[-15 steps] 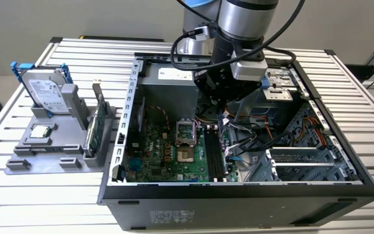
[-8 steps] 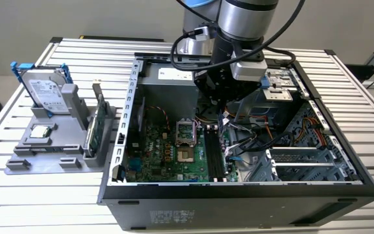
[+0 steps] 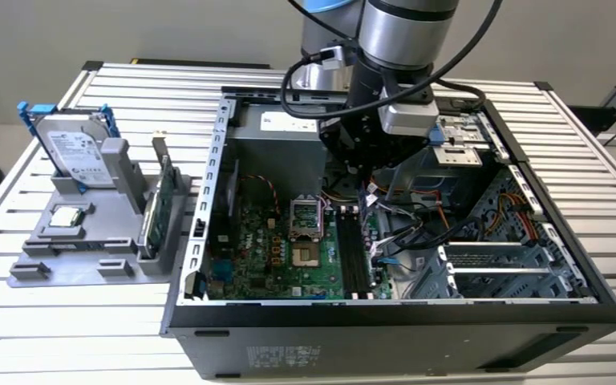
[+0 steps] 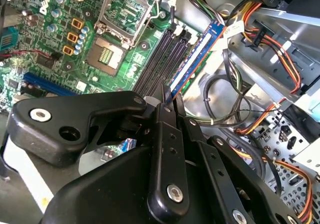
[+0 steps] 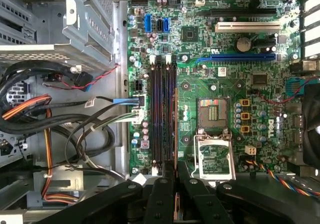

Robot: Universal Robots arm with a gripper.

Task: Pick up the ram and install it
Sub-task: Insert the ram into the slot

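One ram (image 4: 192, 59) held by the hand (image 4: 167, 101) inside the computer case (image 3: 394, 309).

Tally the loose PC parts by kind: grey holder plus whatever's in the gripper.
Silver hard drive in a blue caddy, on the grey holder: 1
Small square silver processor chip, on the holder: 1
Upright green card with a metal bracket, on the holder: 1
Long narrow ram stick, in the gripper over the motherboard: 1
Another ram stick, on the holder: 1
Total: 5
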